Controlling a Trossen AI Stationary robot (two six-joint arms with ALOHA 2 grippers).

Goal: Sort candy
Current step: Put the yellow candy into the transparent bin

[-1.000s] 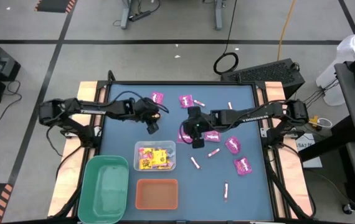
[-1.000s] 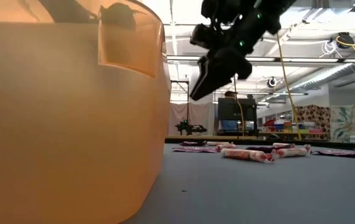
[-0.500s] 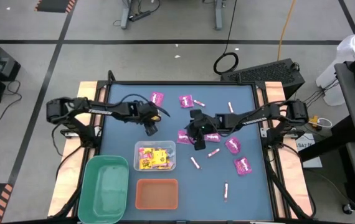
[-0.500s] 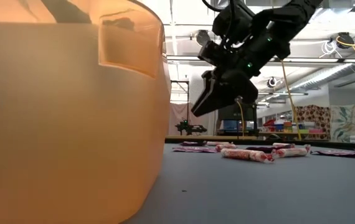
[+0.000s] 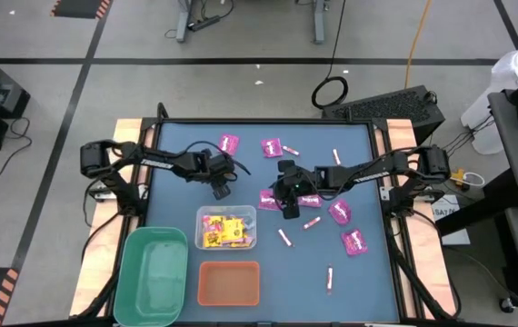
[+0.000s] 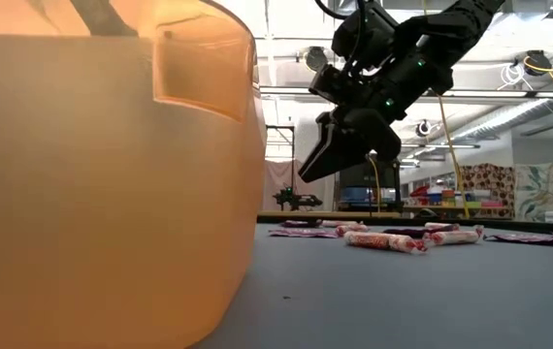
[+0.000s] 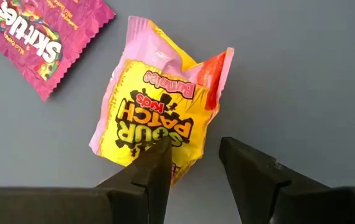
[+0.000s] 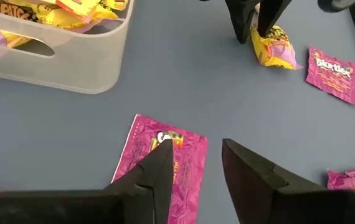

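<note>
The left gripper point(image 5: 223, 189) hangs just behind the clear plastic bin point(image 5: 227, 227), fingers parted around a corner of a yellow square candy packet point(image 7: 159, 118) lying on the blue table point(image 5: 368, 272); a firm grip is not visible. The right gripper point(image 5: 288, 207), beside the bin, is open and empty over a magenta square packet point(image 8: 165, 163). Other packets and pink-and-white sticks point(image 5: 283, 237) lie further right.

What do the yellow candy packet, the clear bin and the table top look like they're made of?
Yellow candy packet: thin printed plastic film, likely, going by its crinkles and crimped ends. Clear bin: frosted translucent plastic, probably; its contents show through. Table top: smooth matte blue-grey surface; material unclear.
</note>
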